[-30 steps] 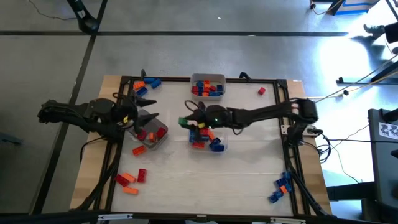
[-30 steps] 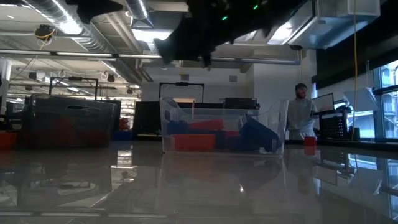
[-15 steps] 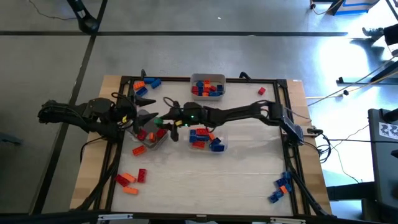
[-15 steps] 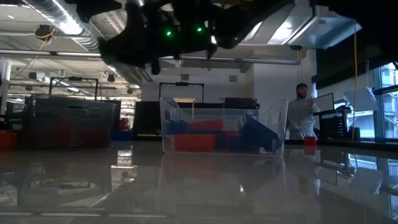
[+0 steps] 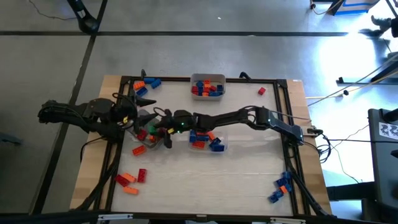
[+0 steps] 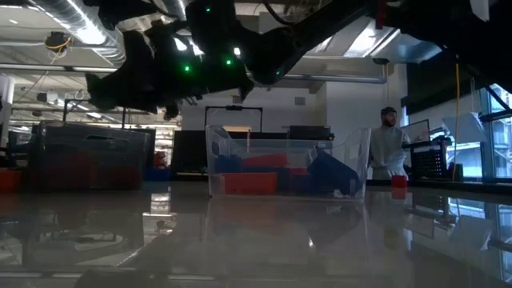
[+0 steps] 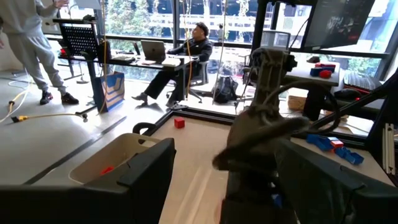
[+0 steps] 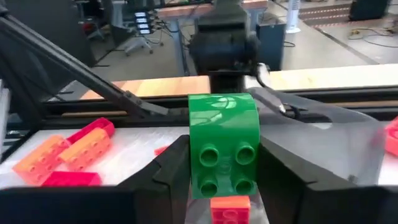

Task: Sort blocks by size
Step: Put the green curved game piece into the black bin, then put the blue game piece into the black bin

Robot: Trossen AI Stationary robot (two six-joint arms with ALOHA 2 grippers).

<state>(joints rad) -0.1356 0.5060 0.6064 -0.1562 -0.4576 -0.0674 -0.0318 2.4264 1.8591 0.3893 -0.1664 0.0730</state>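
My right gripper (image 5: 157, 127) reaches across the table and hangs over the clear left tray (image 5: 148, 142), shut on a green block (image 8: 222, 143). That tray holds red and orange blocks (image 8: 65, 155), and one orange block (image 8: 230, 208) lies right below the green one. My left gripper (image 5: 139, 116) waits open at the tray's left side, with nothing between its fingers (image 7: 143, 180). The left wrist view shows the right arm (image 7: 267, 124) close in front. Other blocks fill the centre tray (image 5: 217, 148) and the far tray (image 5: 208, 77). My right gripper pinches the green block by two opposite side faces (image 8: 194, 155) between its two fingers (image 8: 168, 168). The fingers come nearly level from the table's right side. The block's four studs face back toward the wrist, and it hangs clear above the left tray.
Loose blocks lie near the left front corner (image 5: 130, 177), the right front corner (image 5: 281, 186) and the far left (image 5: 146, 84). A single red block (image 5: 262, 91) sits at the far right. Beyond the table a person (image 6: 388, 148) stands in the room.
My right gripper has carried the green block from above the centre tray toward the table's left edge. It has sunk somewhat on the way and now hangs over the left tray, still shut on the block.
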